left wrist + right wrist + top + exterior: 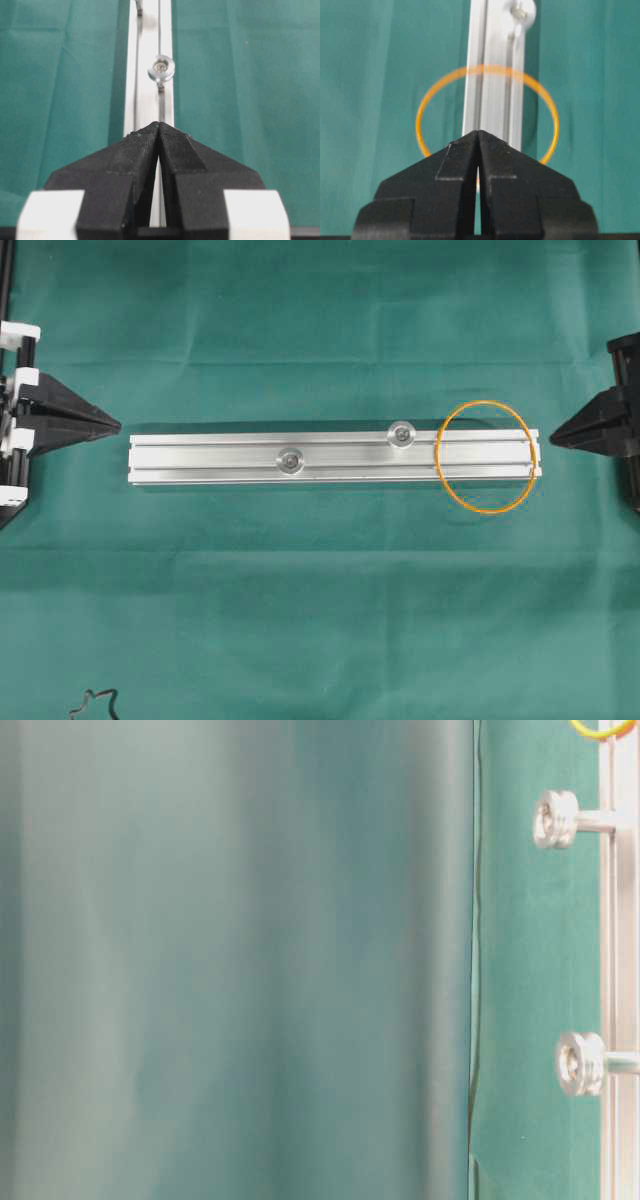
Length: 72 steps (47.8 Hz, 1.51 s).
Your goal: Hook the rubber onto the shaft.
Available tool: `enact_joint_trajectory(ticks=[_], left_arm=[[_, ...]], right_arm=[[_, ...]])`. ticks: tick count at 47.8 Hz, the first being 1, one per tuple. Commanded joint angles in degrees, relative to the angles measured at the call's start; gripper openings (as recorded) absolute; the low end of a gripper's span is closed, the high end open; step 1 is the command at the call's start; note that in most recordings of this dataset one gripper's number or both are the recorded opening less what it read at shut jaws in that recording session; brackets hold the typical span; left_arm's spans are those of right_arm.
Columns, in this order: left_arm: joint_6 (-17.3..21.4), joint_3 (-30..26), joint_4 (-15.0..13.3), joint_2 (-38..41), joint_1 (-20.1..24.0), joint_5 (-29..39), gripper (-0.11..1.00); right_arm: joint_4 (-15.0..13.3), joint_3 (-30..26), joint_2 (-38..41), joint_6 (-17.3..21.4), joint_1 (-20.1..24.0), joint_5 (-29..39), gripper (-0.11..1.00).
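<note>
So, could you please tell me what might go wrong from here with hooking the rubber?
The rubber lies flat across the rail end, so the shut right tool may struggle to get under it. Two shafts stand close together, so the loop could catch the wrong one or slip off.

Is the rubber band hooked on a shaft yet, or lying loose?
Loose: the rubber band lies draped over the rail's right end, clear of both shafts.

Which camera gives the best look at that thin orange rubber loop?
The overhead view: the thin orange rubber loop shows whole, draped over the aluminium rail. Right wrist view blurs and partly hides it; table-level catches a sliver; left wrist shows none.
</note>
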Motion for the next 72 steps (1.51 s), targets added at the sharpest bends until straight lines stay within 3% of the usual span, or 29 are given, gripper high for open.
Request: enact_joint_trajectory(ticks=[1,16,57,62,72], left_arm=[[-0.09,-1.76,0.09,0.35,-0.09,-0.26,0.0],[-0.09,-2.02,0.09,0.53,-0.09,-0.26,0.0],[-0.09,-2.55,0.09,0.79,-0.09,-0.26,0.0],[-0.09,-2.55,0.09,0.79,-0.09,-0.26,0.0],[0.0,-2.55,0.09,0.79,-0.09,-0.26,0.0]], right_arm=[[0.09,-2.11,0.7,0.18,-0.09,3.87,0.03],[-0.09,-3.52,3.08,0.09,-0.09,12.74,0.03],[-1.05,-3.87,3.96,0.09,-0.09,14.5,0.04],[-0.97,-3.87,4.04,0.09,-0.09,14.5,0.16],[-1.05,-3.96,3.96,0.09,-0.09,14.94,0.76]])
